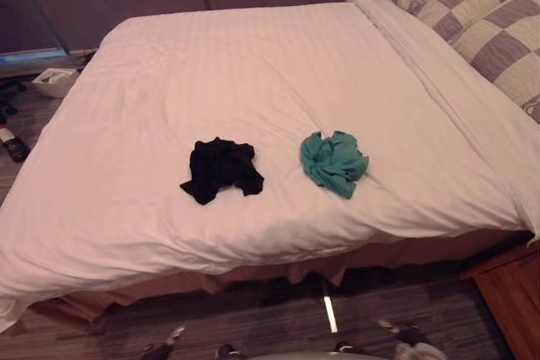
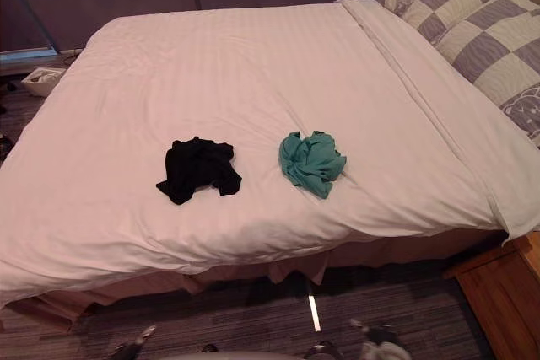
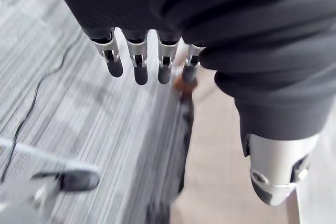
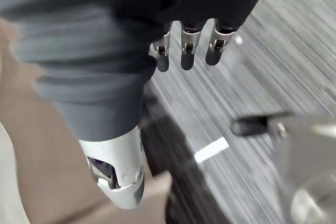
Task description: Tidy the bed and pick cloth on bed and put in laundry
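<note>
Here, two crumpled cloths are lying on the white duvet of the bed (image 1: 253,65), toward its near edge; the black cloth (image 1: 221,169) is sitting to the robot's left, and the teal cloth (image 1: 334,163) is resting to its right, the two near each other but apart, both lying free of the hands; checkered pillows (image 1: 472,14) are leaning at the bed's far right end; a small white bin (image 1: 56,81) is standing on the floor off the bed's far left corner; a wooden cabinet (image 1: 515,292) is showing by the near right corner; the left hand (image 3: 137,59) is hanging over the striped floor (image 3: 94,119) beside the bed's skirt, its fingers straight and released, grasping nothing; the right hand (image 4: 188,45) is hanging likewise over the floor, fingers relaxed and empty.
</note>
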Available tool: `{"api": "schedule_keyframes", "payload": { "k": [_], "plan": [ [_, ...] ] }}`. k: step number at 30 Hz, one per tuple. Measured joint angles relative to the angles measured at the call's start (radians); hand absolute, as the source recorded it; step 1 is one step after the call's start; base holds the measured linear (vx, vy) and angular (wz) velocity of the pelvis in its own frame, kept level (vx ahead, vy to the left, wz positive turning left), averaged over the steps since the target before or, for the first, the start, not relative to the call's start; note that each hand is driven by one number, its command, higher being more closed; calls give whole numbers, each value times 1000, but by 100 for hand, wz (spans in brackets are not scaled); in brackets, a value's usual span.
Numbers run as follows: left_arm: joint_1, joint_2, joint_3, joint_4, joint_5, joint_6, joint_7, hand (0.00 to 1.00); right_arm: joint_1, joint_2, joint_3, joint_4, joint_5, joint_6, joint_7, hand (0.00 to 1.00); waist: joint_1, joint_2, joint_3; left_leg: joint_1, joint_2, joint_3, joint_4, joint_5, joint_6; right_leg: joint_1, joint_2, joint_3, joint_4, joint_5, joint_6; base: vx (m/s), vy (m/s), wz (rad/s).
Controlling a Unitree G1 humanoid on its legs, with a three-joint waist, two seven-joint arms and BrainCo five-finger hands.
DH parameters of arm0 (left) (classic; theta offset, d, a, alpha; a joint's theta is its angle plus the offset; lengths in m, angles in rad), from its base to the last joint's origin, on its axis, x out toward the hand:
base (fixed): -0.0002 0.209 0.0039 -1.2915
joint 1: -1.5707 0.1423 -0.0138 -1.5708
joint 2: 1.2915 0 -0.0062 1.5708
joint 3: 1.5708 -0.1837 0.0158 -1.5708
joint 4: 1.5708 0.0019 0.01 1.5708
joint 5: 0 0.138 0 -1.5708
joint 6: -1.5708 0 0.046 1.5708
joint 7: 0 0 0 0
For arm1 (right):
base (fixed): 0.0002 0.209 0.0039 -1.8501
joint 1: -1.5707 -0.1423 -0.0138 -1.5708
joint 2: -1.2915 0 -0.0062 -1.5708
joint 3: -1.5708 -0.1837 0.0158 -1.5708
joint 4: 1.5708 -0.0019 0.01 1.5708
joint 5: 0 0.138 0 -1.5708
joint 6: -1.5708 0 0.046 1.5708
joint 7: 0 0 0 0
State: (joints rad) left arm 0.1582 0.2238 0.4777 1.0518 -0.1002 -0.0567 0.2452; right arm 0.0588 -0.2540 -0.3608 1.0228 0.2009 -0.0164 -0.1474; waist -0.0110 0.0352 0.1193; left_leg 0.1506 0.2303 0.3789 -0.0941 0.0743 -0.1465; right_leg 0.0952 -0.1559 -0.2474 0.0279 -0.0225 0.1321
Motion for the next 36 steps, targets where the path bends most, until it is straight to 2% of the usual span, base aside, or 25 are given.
{"api": "schedule_keyframes", "payload": {
  "k": [2, 4, 7, 9, 10, 12, 13, 15, 17, 20, 22, 23, 25, 27, 29, 31, 32, 35, 36],
  "plan": [
    [0, 87, 77, -46, -4, -29, 7, 0, 1, -62, -40, -64, -23, -38, -24, 0, 6, -3, -3, -6, 0, 9, -7, -7, 2, 2, 0, -1, -10, 3, 4, -127, 11, -1],
    [-6, 185, 117, -171, -4, -98, 23, 0, -16, -135, -62, -159, -66, -77, -63, 0, 8, -6, -20, -24, 3, 38, -7, -13, -6, 0, -3, -15, -34, 24, 9, -77, 8, 12],
    [-60, 278, 93, -309, 5, -156, 55, 0, -48, -195, -55, -270, -137, -92, -117, 0, 18, -3, -38, -46, -2, 40, -7, -13, -5, -13, -7, -20, -49, 29, 6, -7, 4, 6],
    [-89, 314, 43, -379, 29, -175, 78, 0, -64, -215, -18, -325, -181, -90, -140, 0, 24, -2, -39, -48, -4, 36, -7, -12, -5, -14, -8, -18, -49, 30, 5, 22, 2, 1],
    [-121, 352, -18, -444, 76, -184, 91, 0, -84, -239, 41, -385, -252, -73, -142, 0, 24, -2, -40, -51, -5, 31, -7, -10, -5, -20, -9, -18, -49, 32, 2, 83, 5, 1],
    [-158, 386, -84, -514, 125, -184, 89, 0, -124, -268, 101, -426, -310, -41, -136, 0, 23, -3, -41, -58, -7, 26, -1, 5, 1, -33, -9, -12, -45, 33, 2, 123, 4, -1],
    [-213, 416, -149, -560, 176, -182, 80, 0, -182, -297, 146, -430, -372, -15, -124, 0, 22, -3, -42, -72, -11, 17, 0, 17, 2, -51, -12, -9, -38, 41, 12, 133, 3, 0],
    [-281, 436, -208, -588, 205, -177, 59, 0, -247, -331, 195, -429, -414, 9, -100, 0, 20, -4, -42, -88, -17, 15, 1, 28, 14, -70, -17, 3, -28, 42, 13, 97, 5, 2],
    [-390, 463, -316, -590, 232, -173, 30, 0, -367, -383, 286, -416, -430, 25, -66, 0, 8, -4, -39, -89, -21, 16, 2, 30, 16, -71, -20, 6, -25, 42, 13, 86, 6, 0],
    [-523, 480, -433, -588, 249, -171, -6, 0, -527, -416, 382, -400, -425, 24, -43, 0, 2, -11, -8, -95, -17, 28, 21, 30, 16, -93, -21, 25, 1, 40, 10, 36, 3, -15],
    [-704, 488, -558, -583, 270, -165, -29, 0, -725, -424, 464, -374, -411, 21, -42, 0, 2, -25, 67, -133, -10, 41, 45, 30, 16, -151, -20, 51, 29, 40, 9, -81, -8, -25],
    [-746, 487, -584, -581, 271, -165, -32, 0, -764, -423, 480, -373, -406, 21, -43, 0, 2, -28, 82, -146, -8, 43, 45, 30, 16, -169, -19, 59, 32, 41, 9, -106, -11, -24],
    [-883, 479, -661, -568, 285, -138, -55, 0, -884, -421, 536, -373, -394, 19, -43, 0, -1, -35, 156, -183, 0, 63, 48, 30, 16, -228, -9, 82, 46, 56, -10, -99, 1, -27],
    [-935, 447, -673, -568, 313, -105, -75, 0, -917, -421, 554, -382, -381, 20, -44, 0, -5, -39, 204, -202, 3, 69, 56, 30, 16, -251, -8, 92, 47, 69, -18, -45, 11, -18],
    [-945, 423, -677, -568, 321, -68, -96, 0, -925, -420, 575, -398, -369, 24, -43, 0, -8, -42, 219, -220, 5, 84, 59, 30, 16, -280, -5, 108, 51, 76, -22, -5, 10, -19],
    [-946, 405, -707, -560, 343, 6, -135, 0, -927, -420, 579, -473, -369, 28, -43, 0, -21, -43, 248, -229, 6, 92, 60, 29, 16, -298, -4, 117, 57, 77, -22, 34, 3, -13],
    [-946, 400, -714, -551, 349, 25, -144, 0, -931, -421, 588, -494, -369, 33, -43, 0, -27, -44, 253, -231, 7, 94, 61, 29, 15, -301, -3, 118, 59, 77, -22, 31, 0, -10],
    [-971, 360, -714, -483, 359, 132, -177, 0, -964, -421, 615, -602, -370, 50, -24, 0, -35, -53, 258, -265, 10, 118, 74, 29, 15, -357, 0, 140, 74, 89, -38, 36, 9, -21],
    [-978, 356, -714, -470, 374, 152, -178, 0, -968, -421, 616, -621, -371, 60, -23, 0, -38, -54, 259, -269, 10, 120, 75, 29, 15, -365, 0, 141, 74, 92, -39, 45, 15, -15]
  ]
}}
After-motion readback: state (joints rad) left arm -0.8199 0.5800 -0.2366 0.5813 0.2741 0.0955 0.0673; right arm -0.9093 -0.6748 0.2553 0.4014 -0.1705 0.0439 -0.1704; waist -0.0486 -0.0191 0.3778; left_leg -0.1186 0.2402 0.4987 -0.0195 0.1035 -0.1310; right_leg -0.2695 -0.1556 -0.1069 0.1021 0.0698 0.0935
